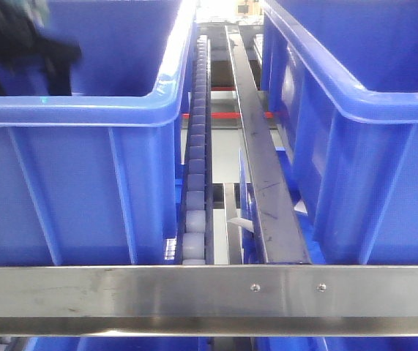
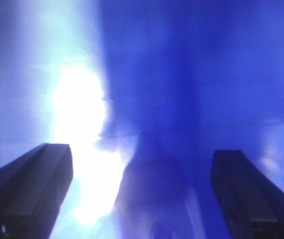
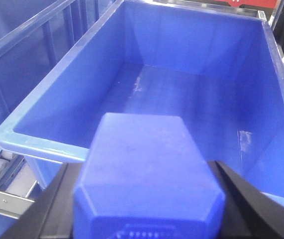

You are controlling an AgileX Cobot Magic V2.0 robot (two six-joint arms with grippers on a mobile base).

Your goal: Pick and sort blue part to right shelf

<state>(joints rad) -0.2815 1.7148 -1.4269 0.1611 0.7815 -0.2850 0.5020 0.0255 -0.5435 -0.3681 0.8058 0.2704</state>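
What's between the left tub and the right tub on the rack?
Front view: a roller rail beside the left tub, then a flat steel bar nearer the right tub, both running front to back.

Left tool (image 2: 142, 152): black, blocky, flat-sided fingers (image 2: 37, 189). Right tool (image 3: 142, 167): black angular fingers (image 3: 251, 204).

A left tub (image 1: 77, 190) and a right tub (image 1: 370, 161) sit side by side on the right shelf (image 1: 62, 296), behind its front bar (image 1: 282, 291); a roller rail (image 1: 197, 168) and a flat strip (image 1: 263, 172) run back between them.
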